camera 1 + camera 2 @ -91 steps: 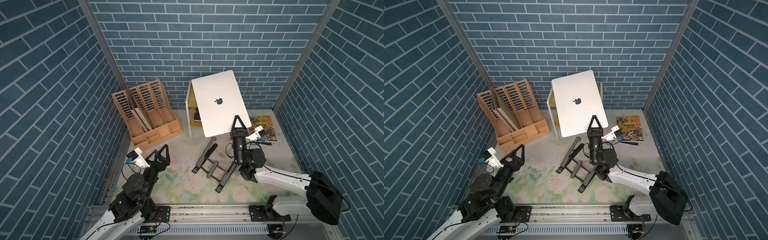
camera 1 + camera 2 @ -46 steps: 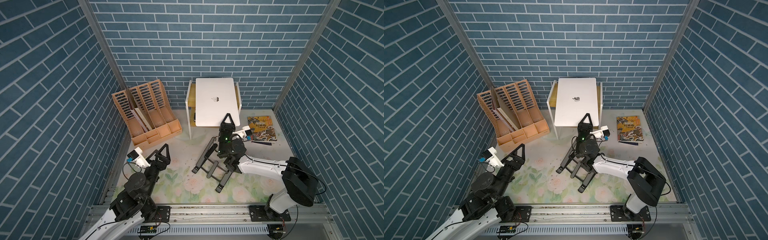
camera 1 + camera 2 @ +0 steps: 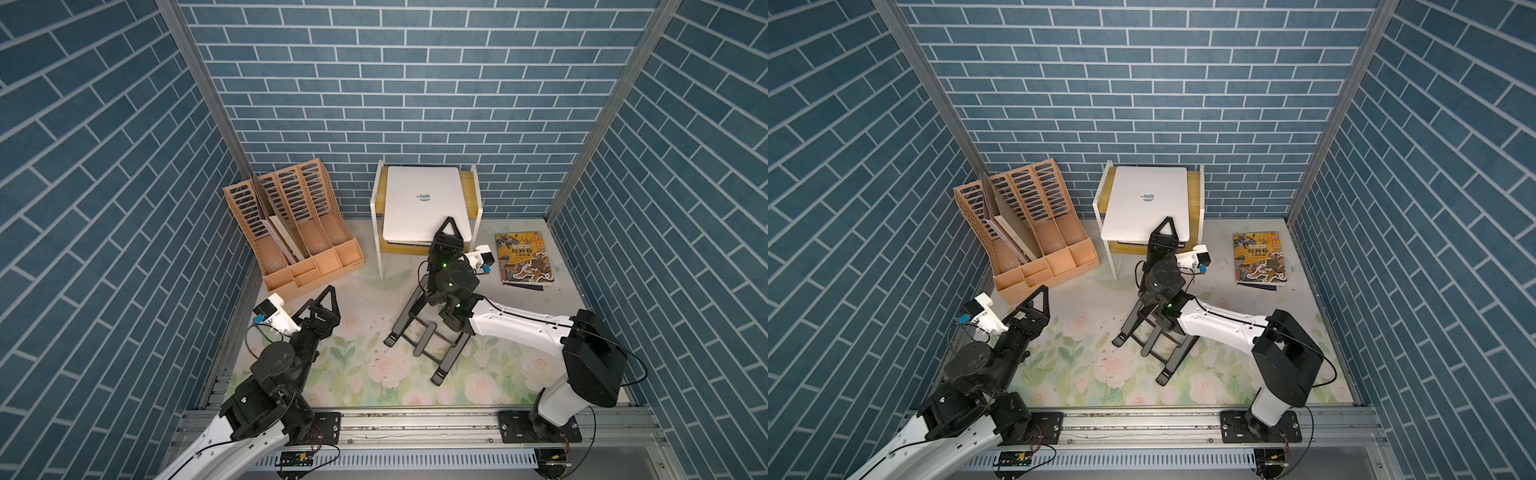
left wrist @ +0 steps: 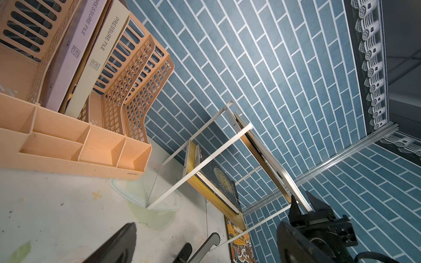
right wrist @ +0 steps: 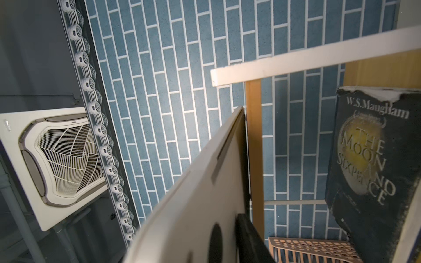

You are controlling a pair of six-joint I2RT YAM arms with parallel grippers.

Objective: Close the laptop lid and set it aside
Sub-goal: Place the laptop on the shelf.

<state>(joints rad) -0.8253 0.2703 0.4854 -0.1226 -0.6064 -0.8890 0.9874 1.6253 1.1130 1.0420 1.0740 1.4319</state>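
The silver-white laptop [image 3: 424, 208] [image 3: 1146, 208] lies flat on top of a small white-framed shelf [image 3: 379, 232] [image 3: 1098, 208] at the back. The laptop lid is closed, apple logo up. My right gripper [image 3: 448, 227] [image 3: 1166, 227] straddles the laptop's front edge near its right corner. The left wrist view shows that gripper [image 4: 304, 202] with a finger on each side of the laptop [image 4: 274, 162]. In the right wrist view the laptop's underside [image 5: 200, 205] hides all but one of the fingers [image 5: 248, 241]; a grip does not show. My left gripper [image 3: 322, 305] [image 3: 1036, 303] [image 4: 207, 227] hangs open at front left, empty.
A black folding stand [image 3: 424, 336] [image 3: 1154, 336] lies mid-table under the right arm. A peach file organiser [image 3: 291, 232] [image 3: 1017, 232] stands back left. A colourful book [image 3: 523, 257] lies back right. A dark-covered book [image 5: 364, 159] [image 4: 218, 182] sits on the shelf's lower board.
The laptop, held tilted in the air a second ago, has come down flat onto the shelf top, with the right arm following it back. The left arm has not moved.
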